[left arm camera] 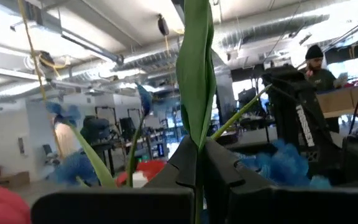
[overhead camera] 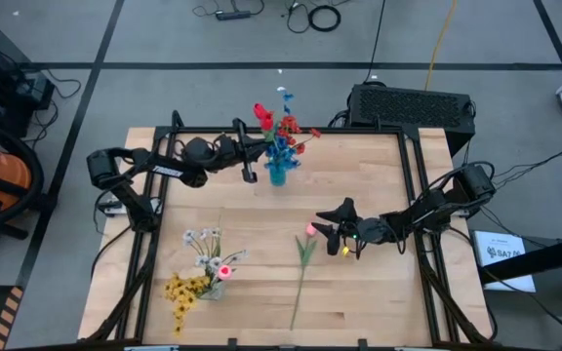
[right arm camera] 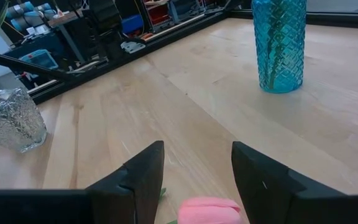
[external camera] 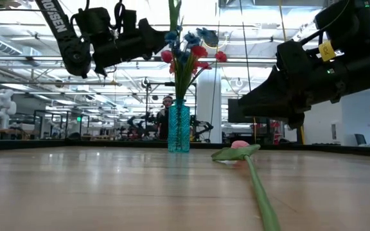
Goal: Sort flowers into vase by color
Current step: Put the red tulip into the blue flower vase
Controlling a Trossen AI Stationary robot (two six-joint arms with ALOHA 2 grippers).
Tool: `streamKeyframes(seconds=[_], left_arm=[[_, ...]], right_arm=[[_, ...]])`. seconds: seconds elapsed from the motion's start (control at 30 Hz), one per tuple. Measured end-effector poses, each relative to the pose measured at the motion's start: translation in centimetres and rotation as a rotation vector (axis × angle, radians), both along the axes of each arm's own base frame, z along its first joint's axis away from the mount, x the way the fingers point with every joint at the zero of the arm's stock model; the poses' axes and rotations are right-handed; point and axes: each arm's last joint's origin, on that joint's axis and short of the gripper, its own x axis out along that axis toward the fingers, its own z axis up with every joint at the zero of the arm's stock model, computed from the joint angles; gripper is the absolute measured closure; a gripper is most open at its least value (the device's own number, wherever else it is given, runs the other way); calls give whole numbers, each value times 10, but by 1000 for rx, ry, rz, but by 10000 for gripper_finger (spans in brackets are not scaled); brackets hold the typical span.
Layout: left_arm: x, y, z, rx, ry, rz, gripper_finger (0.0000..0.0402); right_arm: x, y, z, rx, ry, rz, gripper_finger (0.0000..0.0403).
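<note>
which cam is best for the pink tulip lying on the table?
High view: the pink tulip lies whole on the wood, head by the open right gripper, stem running toward the table's near edge. Low view shows the head and foreshortened stem. Right wrist view catches only the head between the fingers. Left wrist view misses it.

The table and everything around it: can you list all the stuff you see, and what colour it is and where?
Blue vase: one, see-through blue, far middle of the table, holding red and blue flowers.
Clear vase: one, glassy, near left, with white, yellow and pink flowers.
Pink flower: one, green stem, lying flat on the table, near middle.
Table: one, pale wood.
Black box: one, behind the table's far right edge.
Person: one, dark cap, in the room behind.
Left claw: shut on a green stem, beside the blue vase.
Right claw: open, over the pink flower's head.
</note>
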Motion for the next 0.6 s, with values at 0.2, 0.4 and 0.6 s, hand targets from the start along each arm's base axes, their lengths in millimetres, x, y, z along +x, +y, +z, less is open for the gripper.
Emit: streamKeyframes(seconds=[0.2, 0.4, 0.6], left_arm=[[3, 2, -9, -46, 85, 9, 393], [4, 3, -11, -63, 106, 22, 393], [5, 3, -17, -92, 164, 22, 393]], right_arm=[[0, 0, 0, 3, -1, -1, 222], [0, 0, 0, 3, -1, 0, 222], [0, 0, 0, 6, -3, -2, 222]])
